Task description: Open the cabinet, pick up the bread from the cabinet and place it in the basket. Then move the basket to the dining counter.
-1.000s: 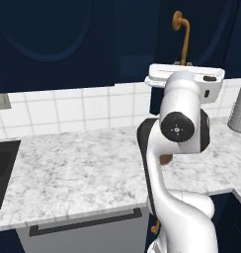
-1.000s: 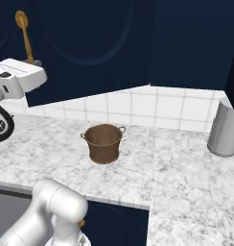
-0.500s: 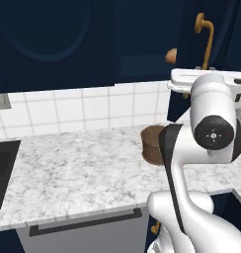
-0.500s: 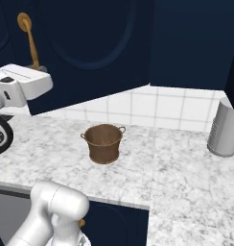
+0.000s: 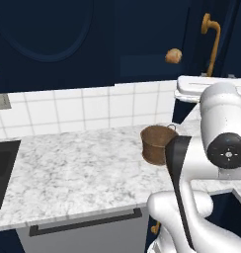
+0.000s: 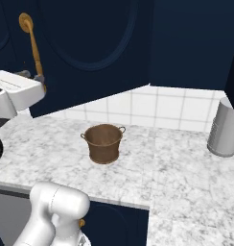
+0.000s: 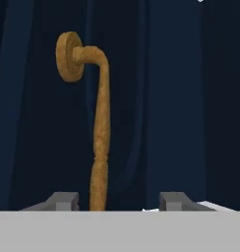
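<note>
With its two grey finger tips [image 7: 65, 201] standing apart at the bottom of the hand view, the gripper [image 7: 119, 202] has jaws parted and holds nothing; the brass handle [image 7: 99, 133] runs down between them, nearer the left tip, not touching either. Tips are in view near the picture's lower edge, clear of the handle, so there's no contact. Handle is a long curved bar w/ a round rosette at top, slightly rough finish, mounted on the dark navy cabinet [image 7: 176, 98] door, which looks smooth and matte.

From the left base view the door hangs swung out, seen edge-on at upper right, handle on it. Inside the opened cabinet sits the bread [image 5: 174, 56], a small round tan roll, against a very dark interior; shelf under it is hard to make out. The arm's white hand is partly hidden behind its own big elbow joint here.

Below, on the marbled white-grey worktop [image 5: 73, 168], stands the basket [image 6: 104, 143]: brown, bucket-shaped, tapering, thick rim, two small side loops. It's partly covered by the arm in the left base view. White square tiles back the counter. A grey ribbed metal cylinder [image 6: 225, 128] stands far right, well apart from the basket. A black sink [image 5: 1, 173] is cut off at left edge; the grey drawer [image 5: 88, 230] w/ black bar handle sits under the worktop.
</note>
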Motion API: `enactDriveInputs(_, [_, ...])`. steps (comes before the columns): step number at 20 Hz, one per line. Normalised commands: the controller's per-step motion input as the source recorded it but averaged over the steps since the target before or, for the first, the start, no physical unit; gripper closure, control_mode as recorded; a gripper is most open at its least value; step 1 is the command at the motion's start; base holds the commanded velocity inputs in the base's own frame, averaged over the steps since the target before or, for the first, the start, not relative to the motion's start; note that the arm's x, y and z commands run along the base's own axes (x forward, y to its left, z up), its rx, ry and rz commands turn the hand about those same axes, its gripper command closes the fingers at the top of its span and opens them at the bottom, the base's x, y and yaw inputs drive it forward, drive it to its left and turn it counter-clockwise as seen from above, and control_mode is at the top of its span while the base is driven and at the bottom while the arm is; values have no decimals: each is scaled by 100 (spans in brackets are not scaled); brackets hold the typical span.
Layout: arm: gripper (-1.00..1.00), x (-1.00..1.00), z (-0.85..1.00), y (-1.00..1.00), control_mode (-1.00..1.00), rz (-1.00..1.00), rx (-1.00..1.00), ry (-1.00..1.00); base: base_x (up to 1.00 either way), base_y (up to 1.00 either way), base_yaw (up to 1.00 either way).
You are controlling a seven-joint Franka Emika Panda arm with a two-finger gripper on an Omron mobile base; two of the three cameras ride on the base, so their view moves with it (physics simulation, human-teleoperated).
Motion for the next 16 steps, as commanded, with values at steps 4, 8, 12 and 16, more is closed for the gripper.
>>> enactDriveInputs(4, [-100,-79,0,48,-100,7,0,0,0,0,0])
enactDriveInputs(8, [-100,-65,0,95,-100,2,-1,2,0,0,0])
enactDriveInputs(12, [-100,21,1,88,-100,-4,0,2,0,0,0])
enactDriveInputs(16, [-100,59,5,26,-100,-10,1,1,0,0,0])
